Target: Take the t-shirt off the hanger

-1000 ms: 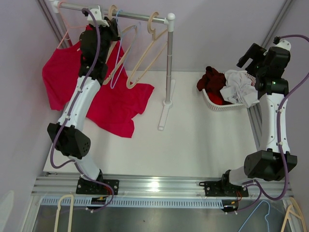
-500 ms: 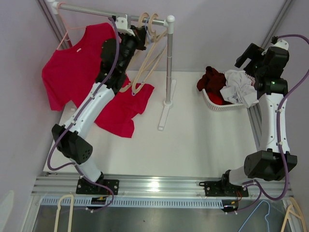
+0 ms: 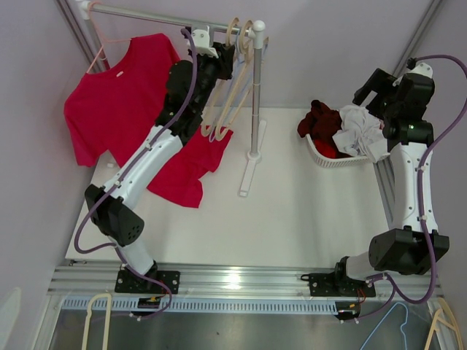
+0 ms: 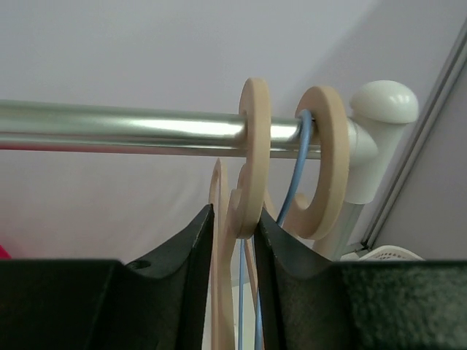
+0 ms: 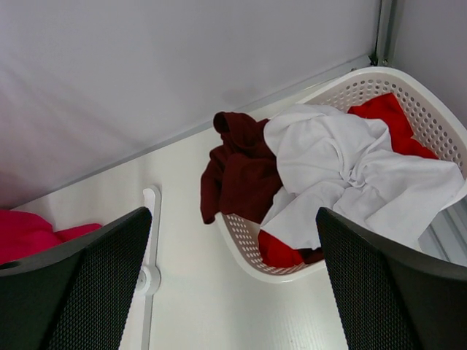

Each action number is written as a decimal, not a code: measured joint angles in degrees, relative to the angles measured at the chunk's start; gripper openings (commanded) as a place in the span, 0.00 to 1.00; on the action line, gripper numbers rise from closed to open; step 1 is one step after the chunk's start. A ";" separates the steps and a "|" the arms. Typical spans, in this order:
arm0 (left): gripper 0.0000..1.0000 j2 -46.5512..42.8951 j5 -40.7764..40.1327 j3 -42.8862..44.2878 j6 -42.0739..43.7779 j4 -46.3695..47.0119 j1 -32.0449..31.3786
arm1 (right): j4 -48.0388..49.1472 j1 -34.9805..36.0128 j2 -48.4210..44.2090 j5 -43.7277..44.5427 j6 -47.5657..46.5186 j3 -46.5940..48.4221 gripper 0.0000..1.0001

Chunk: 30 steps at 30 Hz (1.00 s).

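The red t-shirt hangs on a thin pink hanger at the left end of the metal rail; its lower part drapes onto the table. My left gripper is up at the rail's right end, away from the shirt. In the left wrist view it is slightly open around the hook of an empty wooden hanger, which is on the rail. My right gripper is open and empty above the basket; the right wrist view shows it wide apart.
A second wooden hook and a blue wire hanger hang beside the one between my left fingers. The rack post stands mid-table. A white basket holds dark red, white and red clothes.
My left arm has swept right along the rail, sliding the empty hangers to the right end. The red t-shirt is uncovered. The right arm has barely moved.
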 measured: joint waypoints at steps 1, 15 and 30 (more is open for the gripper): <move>0.35 0.00 -0.59 0.17 0.37 -0.33 0.00 | -0.02 0.02 0.00 -0.04 0.00 -0.09 1.00; 0.47 -0.22 -1.29 4.87 1.38 -4.52 2.86 | 0.07 0.50 -0.44 -0.26 0.02 -0.11 0.99; 0.80 -19.43 6.27 -2.95 -0.59 -12.87 15.17 | 0.55 2.86 -0.59 -0.94 0.68 -1.11 0.99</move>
